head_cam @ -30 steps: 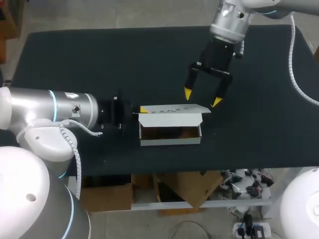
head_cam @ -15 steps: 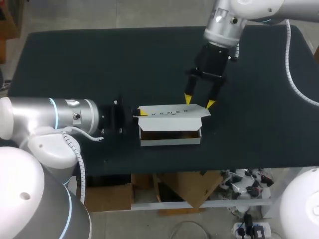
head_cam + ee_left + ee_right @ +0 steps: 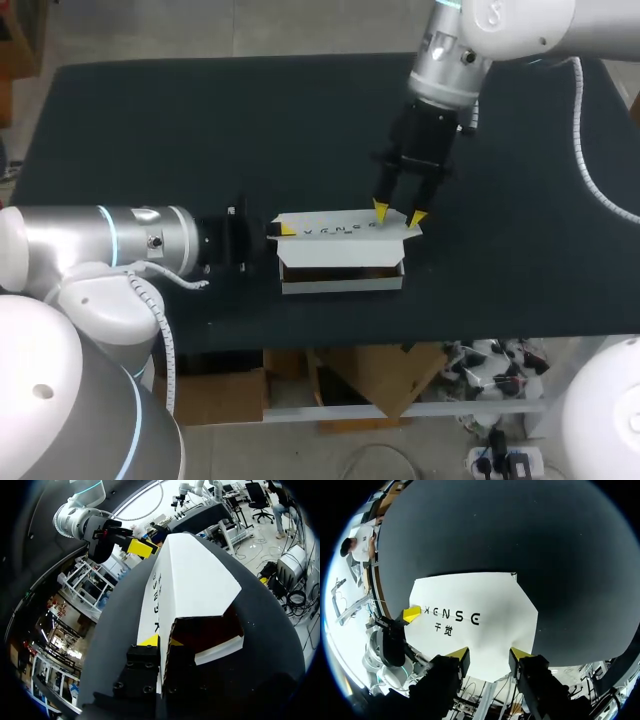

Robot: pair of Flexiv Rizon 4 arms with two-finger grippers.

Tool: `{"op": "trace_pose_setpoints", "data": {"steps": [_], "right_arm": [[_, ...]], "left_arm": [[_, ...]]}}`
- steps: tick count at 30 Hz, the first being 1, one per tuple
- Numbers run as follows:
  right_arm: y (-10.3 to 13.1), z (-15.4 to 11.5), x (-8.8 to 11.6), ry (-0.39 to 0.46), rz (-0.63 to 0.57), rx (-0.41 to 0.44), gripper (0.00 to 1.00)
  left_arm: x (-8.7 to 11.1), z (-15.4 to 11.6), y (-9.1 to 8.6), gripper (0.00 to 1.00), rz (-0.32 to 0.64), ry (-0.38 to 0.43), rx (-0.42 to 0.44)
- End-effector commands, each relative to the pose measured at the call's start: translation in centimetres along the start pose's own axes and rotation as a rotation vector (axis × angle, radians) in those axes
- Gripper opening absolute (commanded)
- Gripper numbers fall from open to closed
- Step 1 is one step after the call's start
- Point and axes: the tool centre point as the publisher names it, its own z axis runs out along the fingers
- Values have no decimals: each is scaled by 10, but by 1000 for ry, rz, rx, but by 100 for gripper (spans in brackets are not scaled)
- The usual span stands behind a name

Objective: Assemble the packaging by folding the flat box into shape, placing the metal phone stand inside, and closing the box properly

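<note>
The white box (image 3: 342,270) lies mid-table (image 3: 200,120) towards the near edge, its lid's left edge pinched by the left gripper (image 3: 282,229), so the right gripper (image 3: 398,212), fingers slightly spread on the half-raised lid (image 3: 340,228), should probably press down evenly while the left steadies the box.

This is a robot lab. Two big robot arms stand at a plain black table (image 3: 200,120). The left arm (image 3: 100,235) and the right arm (image 3: 470,40) are shiny silver and white, with blue light rings. A curly white cable (image 3: 592,130) runs along the right arm. Each arm ends in black fingers with yellow fingertips (image 3: 381,208). A small white box (image 3: 340,270) sits on the table between the arms.
</note>
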Motion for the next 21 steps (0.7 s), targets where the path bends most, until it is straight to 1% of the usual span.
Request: {"op": "trace_pose_setpoints", "data": {"steps": [1, 9, 10, 13, 21], "right_arm": [[-2, 5, -2, 3, 0, -9, 49], [-4, 8, -5, 1, -1, -18, 47], [-4, 8, -5, 2, -1, -19, 47], [-4, 9, -7, 6, -4, -19, 47], [-5, 10, -12, 16, -2, -15, 46]], "left_arm": [[7, 3, 3, 0, 0, -8, -2], [8, 2, 3, 0, 2, -13, -4], [8, 2, 3, 4, 2, -13, -5], [8, 2, 3, 1, 3, -15, -8], [9, 2, 3, 0, 6, -20, -12]]}}
